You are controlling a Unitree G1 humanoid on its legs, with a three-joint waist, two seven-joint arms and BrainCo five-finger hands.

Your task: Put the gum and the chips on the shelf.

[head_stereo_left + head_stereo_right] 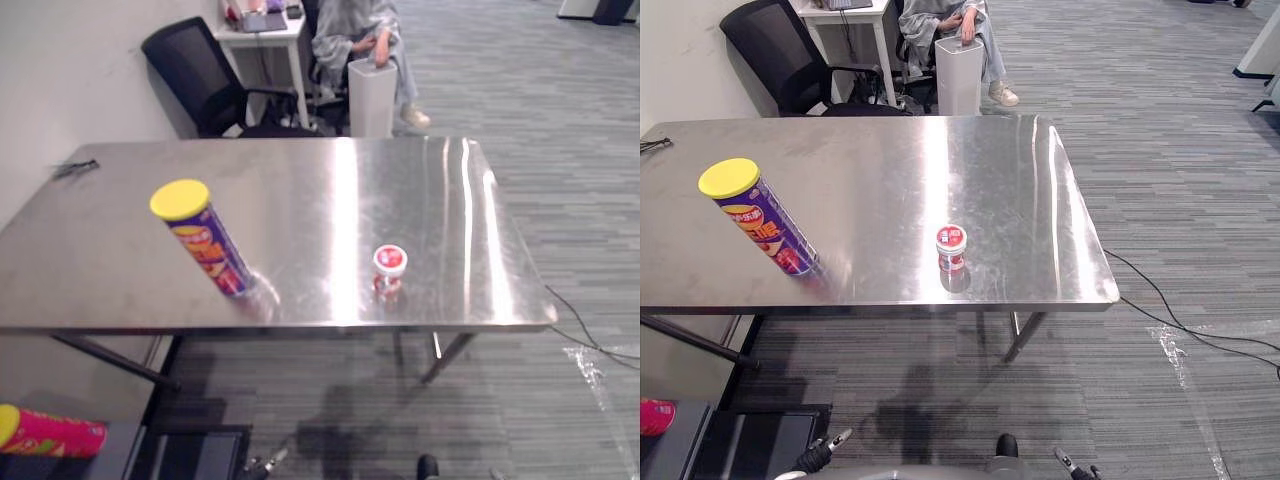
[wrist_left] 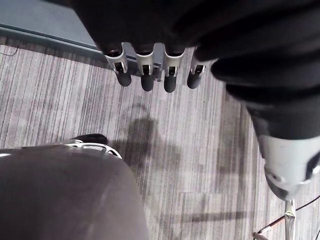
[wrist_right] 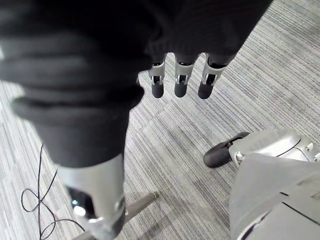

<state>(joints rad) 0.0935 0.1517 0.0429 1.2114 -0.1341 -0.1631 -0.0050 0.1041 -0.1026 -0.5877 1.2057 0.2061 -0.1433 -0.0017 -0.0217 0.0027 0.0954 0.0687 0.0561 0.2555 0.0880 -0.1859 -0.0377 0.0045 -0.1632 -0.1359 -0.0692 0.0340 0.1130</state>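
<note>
Standing close to the front edge of the bare stainless-steel worktop [image 1: 300,190], the tall purple cylindrical chips can with a yellow plastic lid [image 1: 205,240] looks the likelier thing to give trouble. It is slender and upright on slick metal, so a robot hand that meets it high or off-centre would probably tip it, and it could then roll off that near edge to the grey striped carpet.

The small red-and-white round gum tub [image 1: 389,268] sits well apart to its right, also near the front edge. Being so short, it may slide ahead of the fingertips instead of being caught.

Neither thing is held. The left robot hand [image 2: 146,77] and the right robot hand [image 3: 181,82] both hang low over the carpet, fingers straight and relaxed, with nothing in them.

A pink can [image 1: 55,432] lies on its side on a low dark unit [image 1: 750,440] to the robot's left. Whether that is the shelf I cannot tell, and a wrong guess could mean misplacing both items.
</note>
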